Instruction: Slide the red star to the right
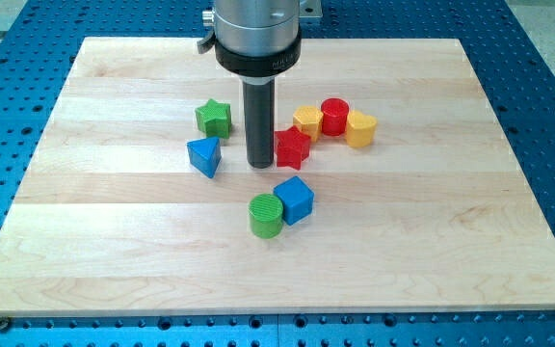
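The red star (293, 147) lies near the middle of the wooden board (114, 251). My tip (260, 166) stands right at the star's left side, touching or nearly touching it. A yellow hexagon-like block (307, 122) sits just above and right of the star, close to it. A red cylinder (334, 116) and a yellow heart-shaped block (359, 128) follow to the right in a row.
A green star (214, 118) and a blue triangle (204, 155) lie to the left of my tip. A blue cube (295, 200) and a green cylinder (266, 215) sit below the red star. The board rests on a blue perforated table (547, 116).
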`<action>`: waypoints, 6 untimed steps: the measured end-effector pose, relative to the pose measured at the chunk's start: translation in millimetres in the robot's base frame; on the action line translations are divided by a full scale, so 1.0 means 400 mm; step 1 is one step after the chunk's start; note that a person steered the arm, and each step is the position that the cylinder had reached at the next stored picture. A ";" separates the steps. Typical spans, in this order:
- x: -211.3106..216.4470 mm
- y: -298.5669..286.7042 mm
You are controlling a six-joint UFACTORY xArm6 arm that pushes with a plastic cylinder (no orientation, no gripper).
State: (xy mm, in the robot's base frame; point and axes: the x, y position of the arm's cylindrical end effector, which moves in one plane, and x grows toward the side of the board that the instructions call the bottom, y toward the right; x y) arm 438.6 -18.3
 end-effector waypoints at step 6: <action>0.000 -0.122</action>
